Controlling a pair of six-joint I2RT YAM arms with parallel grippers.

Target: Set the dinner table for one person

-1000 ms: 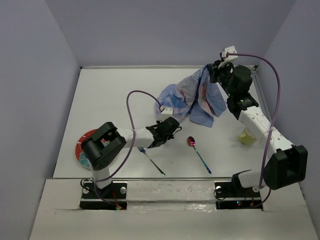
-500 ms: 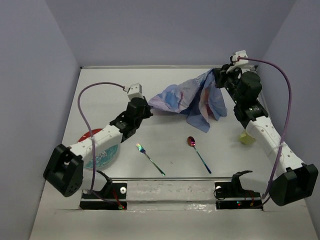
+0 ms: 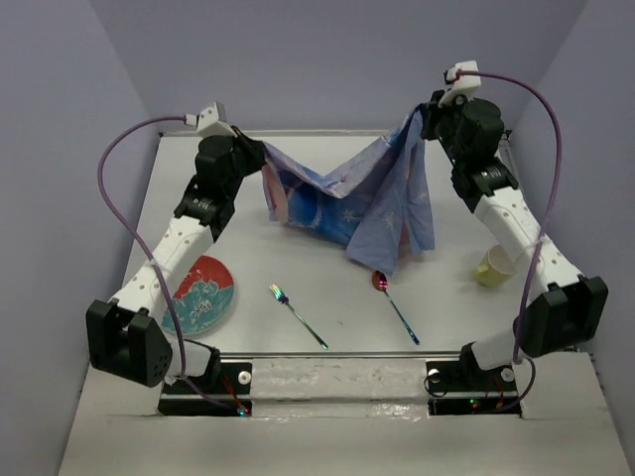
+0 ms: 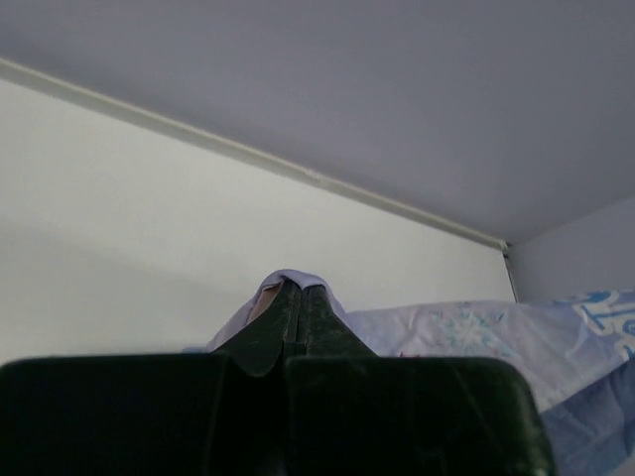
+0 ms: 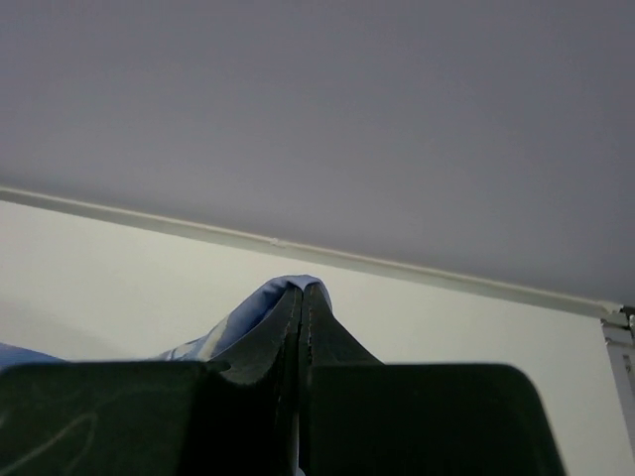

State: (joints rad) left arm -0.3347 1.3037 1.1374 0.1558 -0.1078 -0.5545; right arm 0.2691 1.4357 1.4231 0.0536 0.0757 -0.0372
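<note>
**Both corners of the cloth (image 3: 347,203) pinched, high over the table (image 3: 451,312)**

I have my left gripper (image 3: 253,157) clamped tight on one corner of the blue snowflake cloth and my right gripper (image 3: 425,121) clamped on another. The fabric sags between them above the far half of the white table. Its lowest fold hangs just beside the spoon (image 3: 394,302); I cannot tell if they touch. Nearer me lie a fork (image 3: 298,315), a red and teal plate (image 3: 203,295) at left and a yellow-green cup (image 3: 493,266) at right.
</note>
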